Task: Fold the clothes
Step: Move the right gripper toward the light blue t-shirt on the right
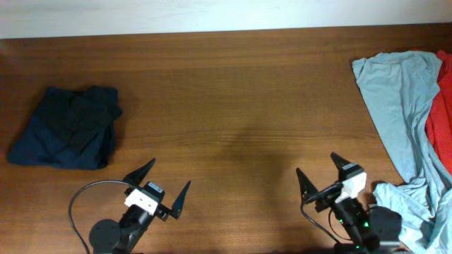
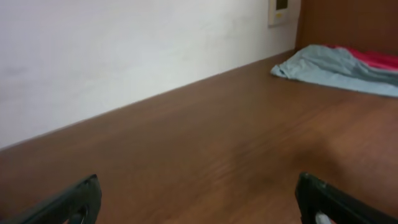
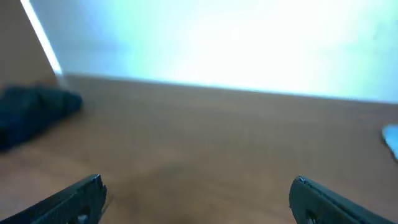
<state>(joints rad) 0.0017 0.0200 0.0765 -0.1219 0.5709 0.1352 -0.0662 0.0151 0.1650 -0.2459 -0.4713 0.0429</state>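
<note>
Wooden table bearing clothes meets white wall.

We see the table as brown wood, visible grain, smooth with a faint sheen. Grey-blue T-shirt, navy garment and red-orange garment: soft matt cloth, creased. Left gripper and right gripper look like matt black plastic. Wall: matt white.

A wooden table (brown, grained) abuts a white wall.
</note>
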